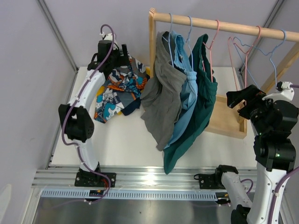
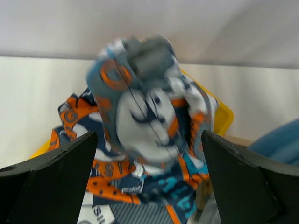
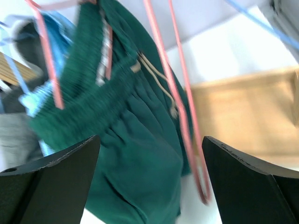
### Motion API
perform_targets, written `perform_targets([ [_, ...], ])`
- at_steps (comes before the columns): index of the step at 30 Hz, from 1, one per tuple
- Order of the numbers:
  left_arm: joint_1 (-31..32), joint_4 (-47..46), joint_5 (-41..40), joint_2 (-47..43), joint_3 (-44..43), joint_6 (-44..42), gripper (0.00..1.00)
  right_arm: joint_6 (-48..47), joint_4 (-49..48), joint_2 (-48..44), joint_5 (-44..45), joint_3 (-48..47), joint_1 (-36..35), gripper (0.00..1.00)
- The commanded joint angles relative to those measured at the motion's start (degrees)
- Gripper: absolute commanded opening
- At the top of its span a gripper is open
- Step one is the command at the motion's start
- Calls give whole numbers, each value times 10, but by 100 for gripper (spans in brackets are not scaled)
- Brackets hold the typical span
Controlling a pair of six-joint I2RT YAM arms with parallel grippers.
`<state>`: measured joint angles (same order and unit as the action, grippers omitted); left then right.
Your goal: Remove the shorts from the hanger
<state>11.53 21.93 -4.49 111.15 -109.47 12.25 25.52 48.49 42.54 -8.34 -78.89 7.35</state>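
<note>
Table (image 1: 121, 140): right side cut off by the arm. Wooden rail (image 1: 224, 24): teal shorts (image 1: 202, 105) and grey shorts (image 1: 161, 93) on hangers, light blue shorts (image 1: 188, 100) mostly hidden between them. Print shorts (image 1: 117, 93) heaped far-left on table, blurred in left wrist view. Left gripper (image 2: 147, 140) spread over them, no pinch. Right gripper (image 3: 150, 140) spread, facing teal shorts, holding nothing.

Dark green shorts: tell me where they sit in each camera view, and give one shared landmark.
Top external: dark green shorts hang centre-right on the rail, rightmost garment.
Left wrist: not in it.
Right wrist: they fill the centre-left.
Landmark: the pink hanger carrying them, in both those views.
</note>
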Motion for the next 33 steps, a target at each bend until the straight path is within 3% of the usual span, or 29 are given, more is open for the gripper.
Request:
perform_targets([
  [1, 4, -25, -8, -145, 81, 18, 99, 13, -42, 19, -16, -48, -1, 100],
  [5, 10, -4, -1, -261, 170, 19, 99, 27, -90, 67, -36, -83, -2, 99],
  [12, 74, 41, -44, -487, 423, 13, 99, 50, -149, 187, -53, -164, -50, 99],
  [19, 89, 119, -56, -647, 548, 16, 99, 35, -166, 286, -13, -238, -121, 99],
  [26, 91, 104, -81, -733, 627, 20, 99, 27, -181, 332, 34, -253, -165, 98],
  [29, 90, 113, -104, -726, 622, 20, 99, 23, -183, 347, 53, -252, -186, 91],
  [30, 90, 109, -104, -725, 623, 20, 99, 21, -183, 351, 56, -252, -191, 76],
  [32, 90, 105, -95, -723, 624, 18, 99, 19, -182, 357, 69, -251, -204, 63],
  [33, 90, 106, -95, -723, 624, 18, 99, 18, -182, 359, 74, -249, -208, 46],
])
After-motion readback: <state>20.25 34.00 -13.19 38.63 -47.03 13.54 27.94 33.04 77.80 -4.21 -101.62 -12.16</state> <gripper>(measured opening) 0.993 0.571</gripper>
